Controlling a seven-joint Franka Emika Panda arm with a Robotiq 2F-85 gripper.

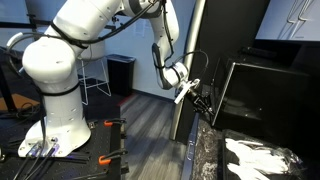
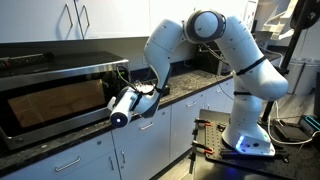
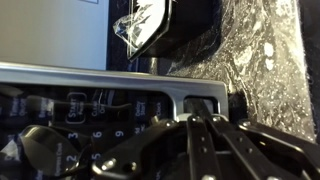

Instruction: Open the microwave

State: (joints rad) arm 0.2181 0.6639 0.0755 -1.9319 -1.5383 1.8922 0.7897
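Observation:
The microwave [image 1: 255, 95] is a large black box with a glossy glass door on the counter; it also shows in an exterior view [image 2: 50, 95] with a steel frame. My gripper [image 1: 200, 98] is at its control panel end, also seen in an exterior view [image 2: 115, 100]. In the wrist view the gripper [image 3: 188, 118] is shut and empty. Its tips are against a rectangular button [image 3: 202, 102] at the bottom edge of the keypad panel [image 3: 90, 110]. The door looks closed.
The dark speckled counter [image 3: 255, 50] carries an open black tray of white items in crumpled clear plastic [image 1: 255, 158]. A tall dark panel [image 1: 190, 70] stands beside the microwave. White lower cabinets [image 2: 150, 140] are below. Clamps [image 1: 110, 125] lie by the robot base.

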